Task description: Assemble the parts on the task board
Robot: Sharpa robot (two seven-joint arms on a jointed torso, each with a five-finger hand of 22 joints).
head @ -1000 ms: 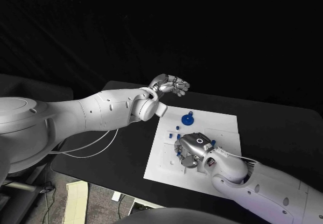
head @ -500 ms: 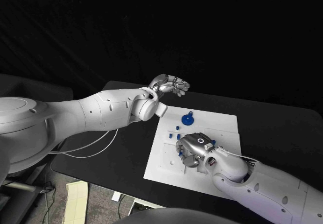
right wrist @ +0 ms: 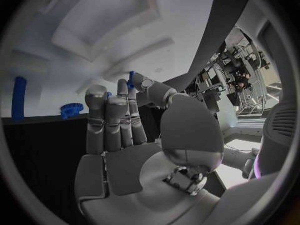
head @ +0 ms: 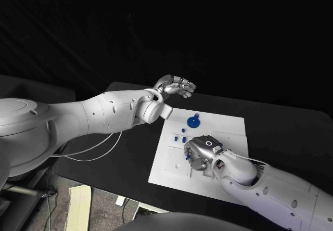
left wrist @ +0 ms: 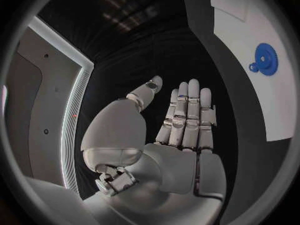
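The white task board lies mid-table. On its far part a blue gear lies flat, with small blue parts nearer me. My right hand is low over the board's middle, palm down. In the right wrist view its fingers are bent and the palm is empty. A small blue part shows just past the thumb tip; contact is unclear. A blue peg and a gear stand further off. My left hand hovers beyond the board's far left corner, its fingers loosely curled and empty.
The black table surrounds the board. The left wrist view shows the board's edge with the blue gear on it. My left arm crosses the table's left side.
My right hand has edged slightly across the board's middle and now partly covers a blue part that showed beside it. The left hand has not moved.
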